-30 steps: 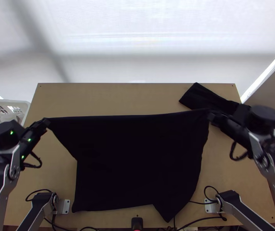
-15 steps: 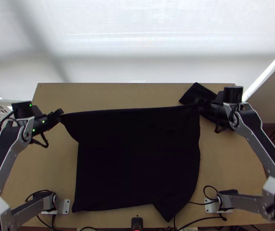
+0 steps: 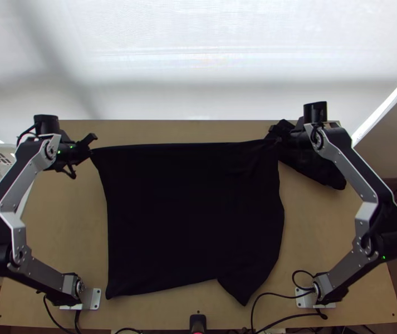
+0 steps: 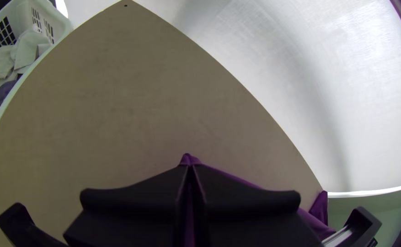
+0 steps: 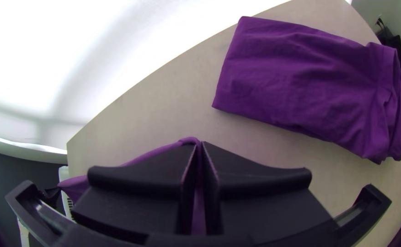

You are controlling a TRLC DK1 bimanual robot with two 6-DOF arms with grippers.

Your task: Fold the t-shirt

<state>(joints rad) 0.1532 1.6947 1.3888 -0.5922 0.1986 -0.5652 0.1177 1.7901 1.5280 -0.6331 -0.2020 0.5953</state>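
- Top view: on the table (image 3: 309, 234), the t-shirt (image 3: 192, 206) lies mostly spread, its far edge strung between two held corners; the near edge slants, so folding now could come out crooked.
- Beside the right gripper (image 5: 200, 144) lies a folded cloth (image 5: 301, 82); a low sideways sweep could snag it.
- Right gripper, narrowed onto one corner, and left gripper (image 4: 190, 167), pinching the other: overstretching might pull either shallow grip loose.
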